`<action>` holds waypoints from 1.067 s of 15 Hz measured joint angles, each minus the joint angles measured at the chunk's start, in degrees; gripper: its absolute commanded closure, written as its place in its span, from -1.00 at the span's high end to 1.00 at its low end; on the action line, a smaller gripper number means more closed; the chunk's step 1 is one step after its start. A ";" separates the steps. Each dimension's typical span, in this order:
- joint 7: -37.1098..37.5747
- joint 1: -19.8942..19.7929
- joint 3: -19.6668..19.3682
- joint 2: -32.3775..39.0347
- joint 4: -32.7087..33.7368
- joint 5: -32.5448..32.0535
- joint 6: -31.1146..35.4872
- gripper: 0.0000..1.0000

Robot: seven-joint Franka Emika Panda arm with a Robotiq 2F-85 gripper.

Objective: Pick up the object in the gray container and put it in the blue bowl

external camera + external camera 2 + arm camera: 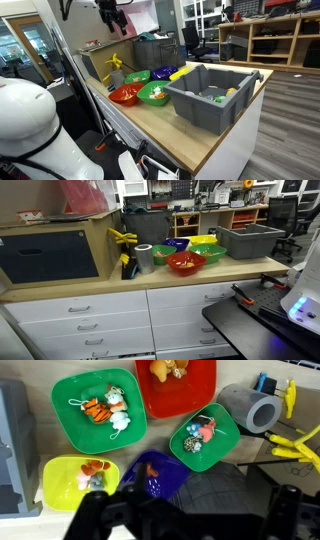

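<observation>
The gray container stands on the wooden counter, and small green and yellow things lie inside it. It also shows in an exterior view and at the left edge of the wrist view. The blue bowl lies just below my wrist camera, with a small orange object in it. It sits among the other bowls in an exterior view. My gripper is a dark shape at the bottom of the wrist view, its fingers wide apart and empty. In an exterior view it hangs high above the bowls.
Around the blue bowl are a large green bowl, a red-orange bowl, a small green bowl and a yellow bowl, each holding small toys. A gray roll and yellow clamps lie to the right.
</observation>
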 measured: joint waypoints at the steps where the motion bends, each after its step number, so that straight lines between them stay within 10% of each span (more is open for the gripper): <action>1: 0.00 0.00 0.00 0.00 0.00 0.00 0.00 1.00; 16: -1.48 -1.36 -2.26 0.63 0.89 -0.16 -0.21 1.00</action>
